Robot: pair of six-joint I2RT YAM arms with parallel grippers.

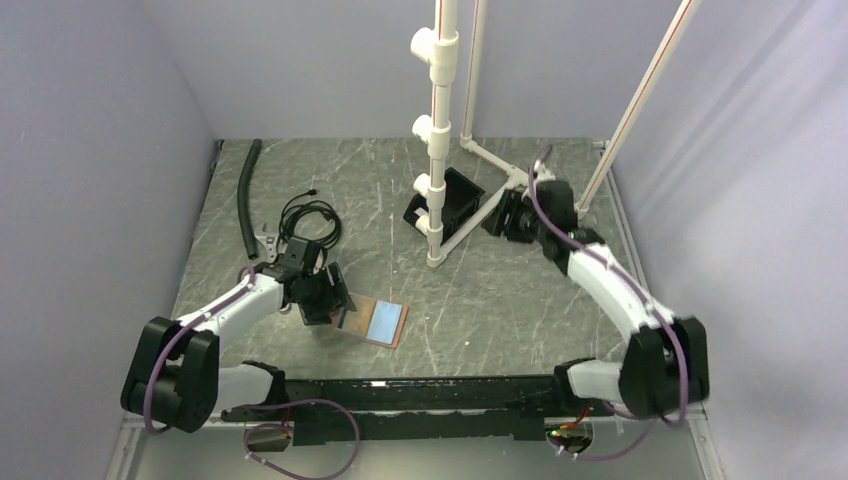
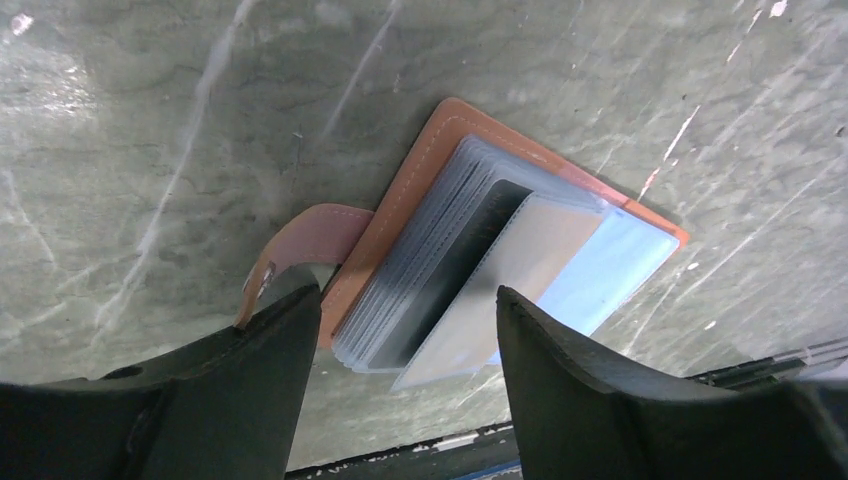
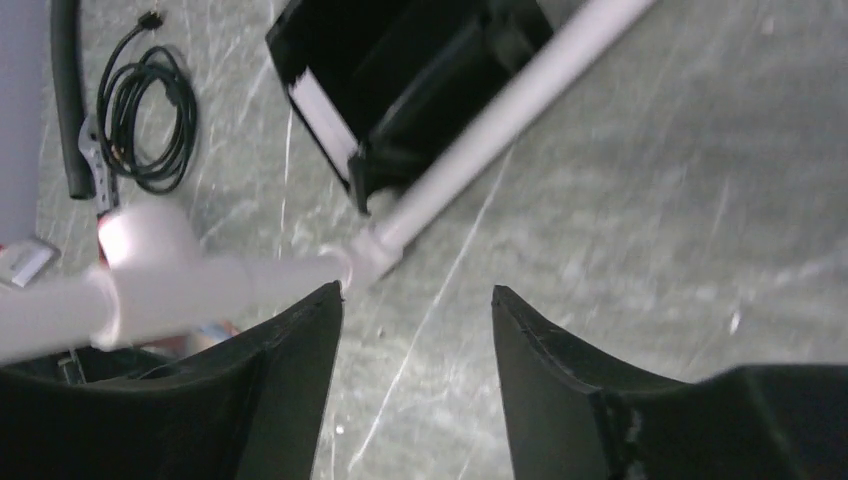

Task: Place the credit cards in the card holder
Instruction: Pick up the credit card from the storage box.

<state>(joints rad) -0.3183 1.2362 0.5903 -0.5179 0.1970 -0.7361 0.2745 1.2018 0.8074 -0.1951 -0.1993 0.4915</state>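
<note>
The card holder (image 1: 368,321) lies open on the table in front of the left arm, a tan leather wallet (image 2: 420,170) with its snap tab (image 2: 312,238) folded out to the side. Its clear sleeves (image 2: 430,270) are fanned up. A light blue credit card (image 2: 615,270) lies flat on its far panel, also seen from above (image 1: 385,319). My left gripper (image 2: 408,300) hangs open just over the wallet's near end, its fingers apart on either side of the sleeves and holding nothing. Far back on the right, my right gripper (image 3: 416,295) is open and empty above bare table.
A black open-topped box (image 1: 445,200) stands at the foot of the white pipe frame (image 1: 436,130), close to the right gripper (image 1: 505,215); a white strip (image 3: 320,110) shows at its rim. A coiled black cable (image 1: 308,215) and a black hose (image 1: 245,185) lie back left.
</note>
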